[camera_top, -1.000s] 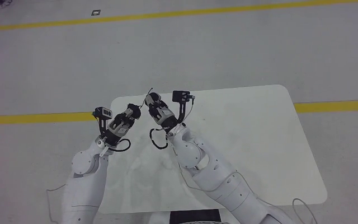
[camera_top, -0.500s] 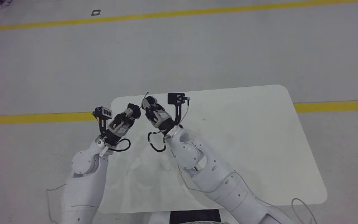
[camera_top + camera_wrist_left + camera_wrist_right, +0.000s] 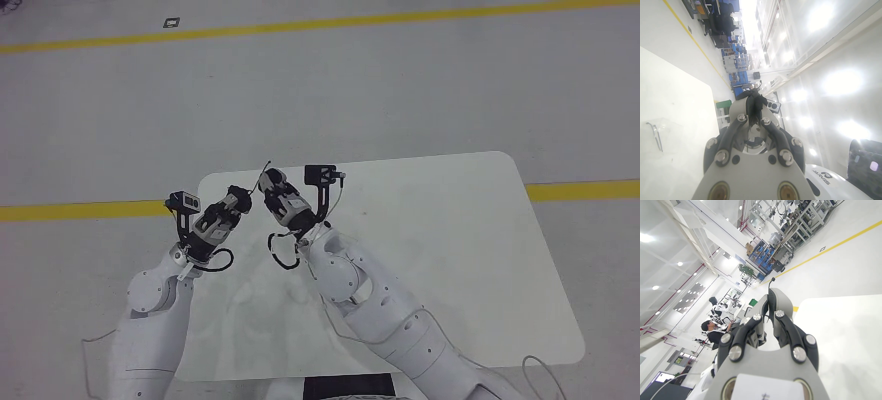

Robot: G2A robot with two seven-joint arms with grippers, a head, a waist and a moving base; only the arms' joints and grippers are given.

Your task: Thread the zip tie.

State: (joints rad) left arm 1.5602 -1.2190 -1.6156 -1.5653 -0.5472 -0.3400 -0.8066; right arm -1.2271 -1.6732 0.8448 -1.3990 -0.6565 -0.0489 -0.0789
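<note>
A thin black zip tie (image 3: 770,283) sticks out past the fingertips of my right gripper (image 3: 770,296), which is shut on it. From above, the zip tie's (image 3: 266,166) free end points away from the right gripper (image 3: 267,181), held over the table's far left corner. My left gripper (image 3: 241,192) hovers close beside it, nearly tip to tip. In the left wrist view the left gripper (image 3: 753,103) is shut, with frayed black pads pressed together and a thin black strand (image 3: 751,123) hanging between the fingers.
A clear plastic bag (image 3: 656,132) with another black tie inside lies on the white table (image 3: 450,250) below the left arm. The table's far edge and rounded corner run just beyond both grippers. A yellow floor line (image 3: 80,211) passes behind.
The right gripper swung slightly toward the left gripper, then came back to nearly where it was. The left arm has held still.
</note>
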